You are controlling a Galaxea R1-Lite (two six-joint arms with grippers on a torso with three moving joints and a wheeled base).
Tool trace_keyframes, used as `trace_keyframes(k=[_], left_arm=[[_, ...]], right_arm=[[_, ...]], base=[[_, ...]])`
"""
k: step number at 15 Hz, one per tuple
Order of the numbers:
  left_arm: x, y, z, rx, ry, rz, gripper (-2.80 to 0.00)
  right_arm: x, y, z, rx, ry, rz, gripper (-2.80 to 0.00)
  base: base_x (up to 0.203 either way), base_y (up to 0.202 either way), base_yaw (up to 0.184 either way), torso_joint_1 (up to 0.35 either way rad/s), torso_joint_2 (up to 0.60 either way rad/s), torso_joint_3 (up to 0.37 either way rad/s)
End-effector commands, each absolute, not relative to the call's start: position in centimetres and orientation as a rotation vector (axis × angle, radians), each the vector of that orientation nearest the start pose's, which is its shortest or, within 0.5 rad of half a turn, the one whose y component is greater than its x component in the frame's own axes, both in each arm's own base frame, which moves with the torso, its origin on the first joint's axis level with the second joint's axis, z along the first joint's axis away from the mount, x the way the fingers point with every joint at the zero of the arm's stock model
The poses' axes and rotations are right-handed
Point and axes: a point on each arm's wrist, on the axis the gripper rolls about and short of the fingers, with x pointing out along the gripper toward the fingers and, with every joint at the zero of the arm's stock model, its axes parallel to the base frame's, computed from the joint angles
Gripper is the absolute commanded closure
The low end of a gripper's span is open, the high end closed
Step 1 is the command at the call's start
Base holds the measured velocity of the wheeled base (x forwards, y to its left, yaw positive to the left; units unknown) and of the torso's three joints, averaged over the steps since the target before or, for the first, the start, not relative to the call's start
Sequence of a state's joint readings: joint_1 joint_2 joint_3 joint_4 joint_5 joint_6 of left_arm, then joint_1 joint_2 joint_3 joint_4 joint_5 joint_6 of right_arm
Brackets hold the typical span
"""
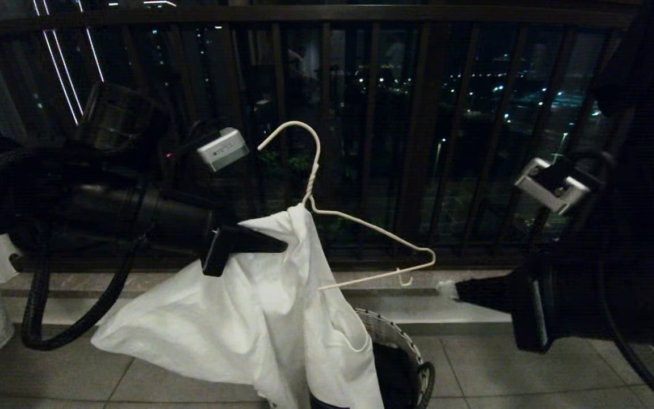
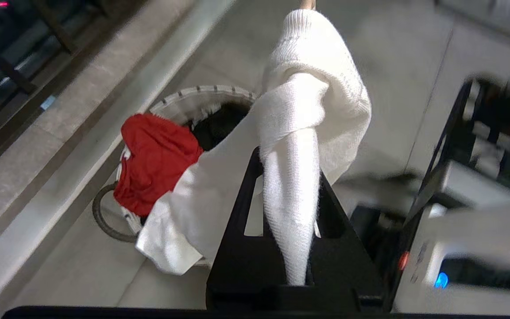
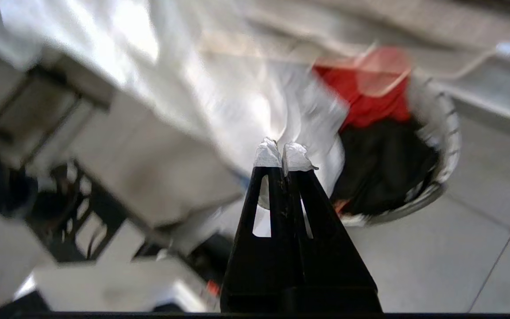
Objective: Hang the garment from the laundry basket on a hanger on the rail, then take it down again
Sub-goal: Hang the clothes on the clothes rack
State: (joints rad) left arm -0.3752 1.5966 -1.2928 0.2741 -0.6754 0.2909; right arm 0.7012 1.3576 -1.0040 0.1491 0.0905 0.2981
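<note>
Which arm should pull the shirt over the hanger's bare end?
Right, probably. The right gripper is shut, empty, beside the hanger's bare end. The left gripper is clamped on the shirt at the hanger's neck, holding it up.

No legible text, label, brand or number anywhere; faint marking on a grey wrist box (image 1: 222, 149) unreadable.

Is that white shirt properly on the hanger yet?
No. The shirt covers only one shoulder of the hanger; the other wire arm is bare.
</note>
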Motion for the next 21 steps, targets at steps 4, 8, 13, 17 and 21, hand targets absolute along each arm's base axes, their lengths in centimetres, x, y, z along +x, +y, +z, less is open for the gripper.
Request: trace_keyframes(k=[4,8,13,17,21], left_arm=[[25.4,-11.1,27.3,0.124,0.375,-1.066,0.0],[25.9,-11.2,27.0,0.116,0.378,-1.061,0.0],[25.4,-11.1,27.3,0.118,0.367,-1.062,0.0],[25.2,-11.0,27.3,0.12,0.364,-1.063,0.0],[25.0,-10.9,27.5,0.122,0.35,-1.062,0.0]], right_arm=[[18.4,17.4,22.1,0.105,0.713,0.701,0.0],[19.9,18.8,19.2,0.188,0.657,0.696,-2.8],[21.8,20.2,16.6,0.201,0.631,0.522,-2.8],[23.0,21.3,15.1,0.186,0.624,0.47,-2.8],[23.3,21.6,14.8,0.173,0.619,0.438,-2.8]], base=[[0.0,0.0,0.0,0.0,0.0,0.0],[0.0,0.0,0.0,0.0,0.0,0.0],[0.0,0.0,0.0,0.0,0.0,0.0],[0.0,0.0,0.0,0.0,0.0,0.0],[0.0,0.0,0.0,0.0,0.0,0.0]])
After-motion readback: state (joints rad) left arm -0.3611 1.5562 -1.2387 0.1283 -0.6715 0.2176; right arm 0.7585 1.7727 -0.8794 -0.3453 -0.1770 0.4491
